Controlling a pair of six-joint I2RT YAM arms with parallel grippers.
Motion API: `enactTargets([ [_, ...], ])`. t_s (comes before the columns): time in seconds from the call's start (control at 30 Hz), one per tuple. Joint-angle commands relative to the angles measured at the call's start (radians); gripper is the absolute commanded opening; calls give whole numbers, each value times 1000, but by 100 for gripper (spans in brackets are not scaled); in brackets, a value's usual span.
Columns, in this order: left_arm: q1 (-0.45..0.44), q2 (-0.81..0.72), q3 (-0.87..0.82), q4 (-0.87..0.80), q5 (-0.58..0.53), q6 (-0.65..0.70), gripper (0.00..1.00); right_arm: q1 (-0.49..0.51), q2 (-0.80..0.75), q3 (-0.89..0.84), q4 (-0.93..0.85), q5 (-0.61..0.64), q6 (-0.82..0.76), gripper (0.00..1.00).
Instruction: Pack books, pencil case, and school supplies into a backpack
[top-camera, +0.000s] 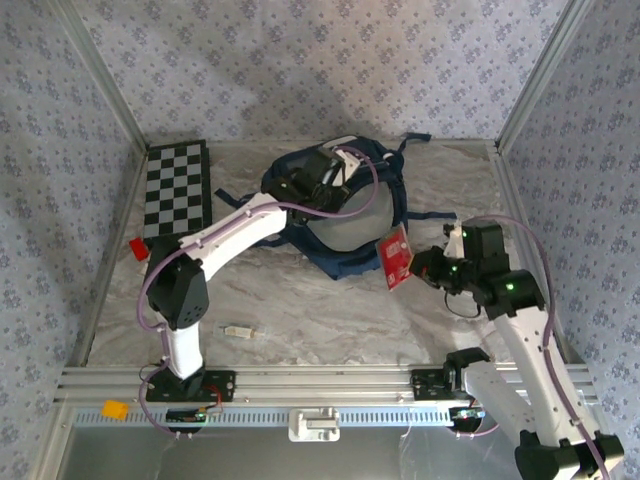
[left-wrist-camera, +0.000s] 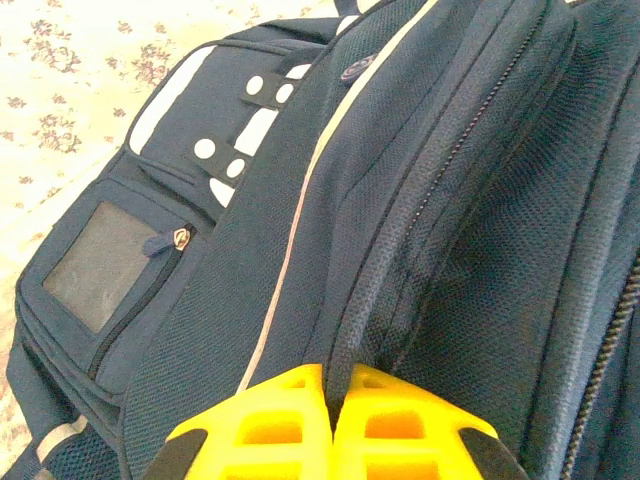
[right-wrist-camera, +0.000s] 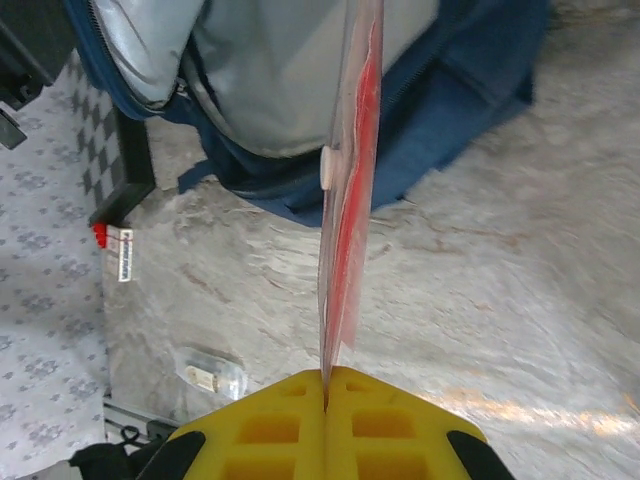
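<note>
Pencil case (top-camera: 395, 255) pinched edge-on in right gripper (right-wrist-camera: 326, 385), just right of open backpack (top-camera: 345, 262).
Left gripper (left-wrist-camera: 332, 400) clamped on backpack fabric fold; interior mostly visible.

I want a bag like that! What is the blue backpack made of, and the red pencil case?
The backpack looks like woven fabric, matte, probably nylon or polyester: a fine mesh weave and stitched seams show. The pencil case seems thin glossy plastic, likely vinyl: it's shiny and see-through at its edge.
</note>
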Motion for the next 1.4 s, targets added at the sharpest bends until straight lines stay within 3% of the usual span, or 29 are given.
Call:
enactTargets([
  [0.0, 0, -72, 79, -21, -2, -97, 0, 30, 57, 1, 182, -28, 56, 0],
  [0.13, -8, -82, 101, -42, 42, -141, 0, 61, 180, -63, 518, 0, 185, 0],
  [0.33, -9, -83, 134, -89, -8, -162, 0, 108, 486, -42, 807, 49, 283, 0],
  [0.43, -10, -93, 131, -84, 18, -172, 0, 147, 603, -15, 895, 122, 273, 0],
  [0.63, -9, -81, 129, -73, 48, -179, 0, 182, 866, 106, 973, 123, 238, 0],
  [0.7, -9, -73, 132, -78, 53, -184, 0, 187, 916, 142, 924, 162, 198, 6],
  [0.77, -10, -66, 138, -88, 58, -187, 0, 172, 943, 154, 911, 157, 165, 21],
  [0.9, -6, -62, 125, -93, 78, -204, 0, 169, 855, 111, 810, 211, 92, 46],
  [0.97, 1, -66, 98, -85, 91, -255, 16, 182, 763, 55, 764, 246, 71, 55],
  [1.07, 43, -104, 25, -52, 242, -361, 41, 204, 604, -21, 590, 377, 82, 56],
  [1.27, 209, -262, -280, 148, 411, -653, 51, 274, 283, -145, 347, 541, 145, 54],
  [1.37, 311, -235, -389, 170, 439, -794, 49, 284, 221, -163, 308, 484, 141, 52],
])
